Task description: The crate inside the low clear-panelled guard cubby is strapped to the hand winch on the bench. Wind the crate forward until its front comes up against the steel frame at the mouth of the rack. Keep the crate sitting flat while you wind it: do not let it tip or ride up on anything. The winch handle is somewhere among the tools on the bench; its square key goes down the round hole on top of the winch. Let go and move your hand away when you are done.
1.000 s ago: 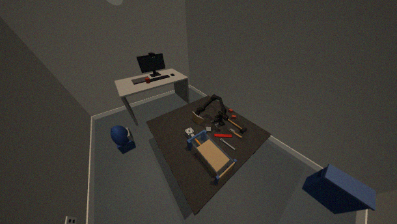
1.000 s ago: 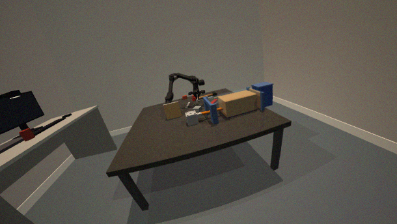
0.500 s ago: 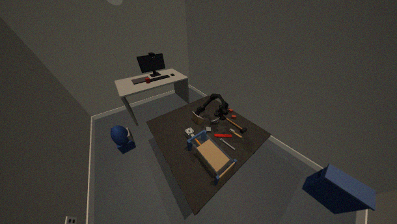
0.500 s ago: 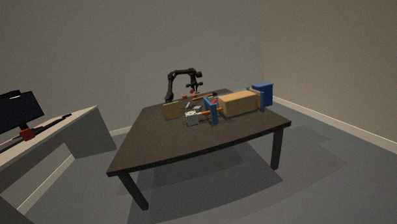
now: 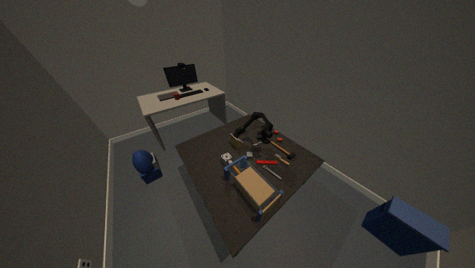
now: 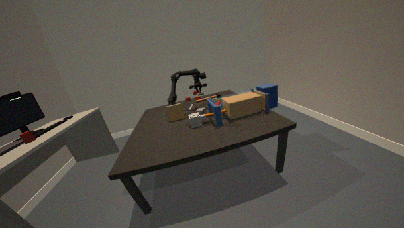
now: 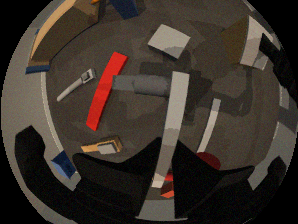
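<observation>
My gripper [image 5: 265, 140] [image 6: 197, 90] [image 7: 166, 142] is shut on the winch handle [image 7: 176, 107], raised above the bench. The handle is a flat grey bar; its shaft and square key [image 7: 122, 82] stick out to the left in the wrist view, and its red knob [image 6: 195, 93] shows in the exterior view. The white winch [image 5: 226, 156] [image 6: 195, 121] has a round hole on top. An orange strap [image 5: 236, 169] [image 6: 211, 114] runs from it to the tan crate [image 5: 255, 187] [image 6: 243, 105]. The crate looks flat, with a gap to the blue frame [image 5: 226, 174] [image 6: 217, 117].
A tan board [image 5: 235, 142] [image 6: 175, 112] stands near the arm. A grey block [image 5: 249, 154] [image 7: 169, 41], red bar [image 5: 266, 162] [image 7: 106, 92], wrench [image 5: 272, 172] [image 7: 75, 87], thin grey bar [image 7: 210, 125], long hammer [image 5: 282, 149] and small wooden-handled tool [image 7: 102, 146] lie on the bench.
</observation>
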Controlling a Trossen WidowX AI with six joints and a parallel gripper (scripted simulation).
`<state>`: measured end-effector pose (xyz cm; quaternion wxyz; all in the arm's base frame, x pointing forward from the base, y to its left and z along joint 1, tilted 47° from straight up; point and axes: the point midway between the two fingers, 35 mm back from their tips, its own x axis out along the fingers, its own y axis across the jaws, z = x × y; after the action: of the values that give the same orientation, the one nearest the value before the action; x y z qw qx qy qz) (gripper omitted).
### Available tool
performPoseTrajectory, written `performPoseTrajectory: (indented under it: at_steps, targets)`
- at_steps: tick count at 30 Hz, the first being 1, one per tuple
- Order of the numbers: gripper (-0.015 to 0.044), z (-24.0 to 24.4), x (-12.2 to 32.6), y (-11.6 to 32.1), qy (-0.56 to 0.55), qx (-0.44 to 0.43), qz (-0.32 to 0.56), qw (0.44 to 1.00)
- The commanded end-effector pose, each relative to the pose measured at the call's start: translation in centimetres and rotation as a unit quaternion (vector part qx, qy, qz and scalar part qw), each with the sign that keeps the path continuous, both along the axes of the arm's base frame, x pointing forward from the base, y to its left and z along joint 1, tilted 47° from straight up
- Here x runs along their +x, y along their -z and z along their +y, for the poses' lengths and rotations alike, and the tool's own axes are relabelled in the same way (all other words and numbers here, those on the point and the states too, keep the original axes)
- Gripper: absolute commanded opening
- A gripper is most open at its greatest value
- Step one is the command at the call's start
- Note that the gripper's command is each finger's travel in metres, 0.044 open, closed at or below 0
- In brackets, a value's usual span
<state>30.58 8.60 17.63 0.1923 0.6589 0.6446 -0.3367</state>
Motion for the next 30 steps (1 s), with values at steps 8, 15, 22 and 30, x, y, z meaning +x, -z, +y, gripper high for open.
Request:
performPoseTrajectory:
  at_steps: [8,15,22,30]
  targets:
    - [0.0,-5.7,2.1,4.3,-0.062,-0.023,-0.082,0.994]
    - [0.0,-9.4,2.7,7.2,-0.112,-0.032,-0.131,0.985]
    - [0.0,-13.0,2.6,10.1,-0.163,-0.037,-0.177,0.97]
    - [0.0,-17.0,1.8,13.5,-0.222,-0.037,-0.227,0.948]
